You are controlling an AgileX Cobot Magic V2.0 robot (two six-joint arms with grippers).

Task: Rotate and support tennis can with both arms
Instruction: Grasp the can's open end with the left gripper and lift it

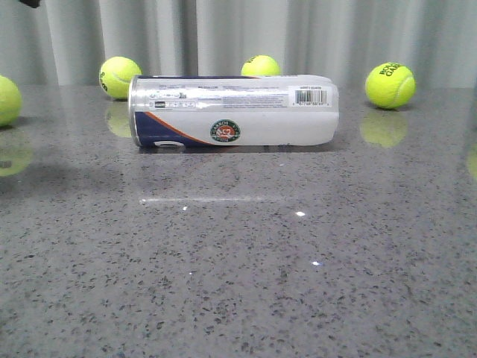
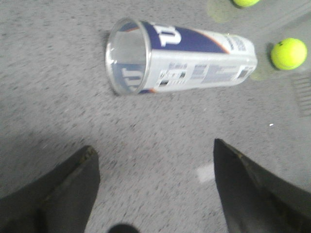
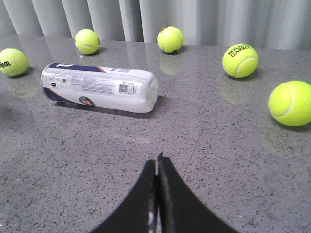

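Note:
The tennis can (image 1: 235, 110) lies on its side on the grey speckled table, silver rim at the left, barcode near its right end. It is empty; its open mouth faces the camera in the left wrist view (image 2: 180, 57). It also shows in the right wrist view (image 3: 99, 87). My left gripper (image 2: 154, 151) is open and empty above the table, short of the can's open end. My right gripper (image 3: 156, 162) is shut and empty, some way in front of the can's closed end. Only a tip of my left gripper shows in the front view.
Yellow-green tennis balls lie around the can: one behind its left end (image 1: 119, 77), one behind its middle (image 1: 261, 66), one at the back right (image 1: 390, 84), one at the far left edge (image 1: 7, 99). Another ball (image 3: 290, 103) lies at the right. A grey curtain (image 1: 238, 30) closes the back.

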